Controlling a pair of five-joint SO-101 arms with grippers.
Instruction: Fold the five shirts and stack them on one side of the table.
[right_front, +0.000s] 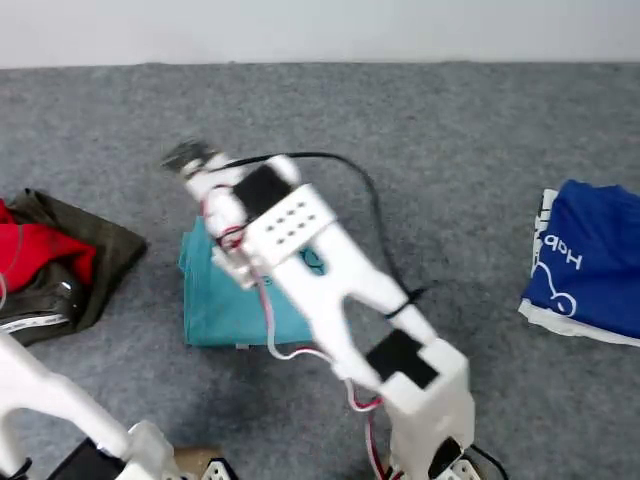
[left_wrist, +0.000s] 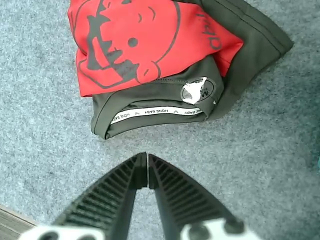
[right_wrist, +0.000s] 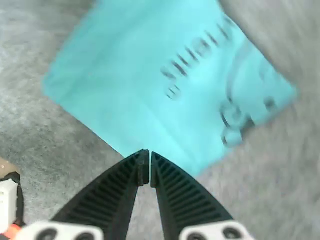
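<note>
Teal shirt (right_wrist: 150, 75) beneath closed right hand (right_wrist: 146, 160), left hand (left_wrist: 148, 162) closed too

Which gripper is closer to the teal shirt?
Right. The right gripper is at the edge of the teal shirt; the left gripper is away, beside the red shirt.

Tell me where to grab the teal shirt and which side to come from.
Pinch the teal shirt at its bare edge on the robot's side, coming down from there. It lies flat on the table, so only an edge offers a pinch; the right end effector, shut, hangs near that edge.
</note>
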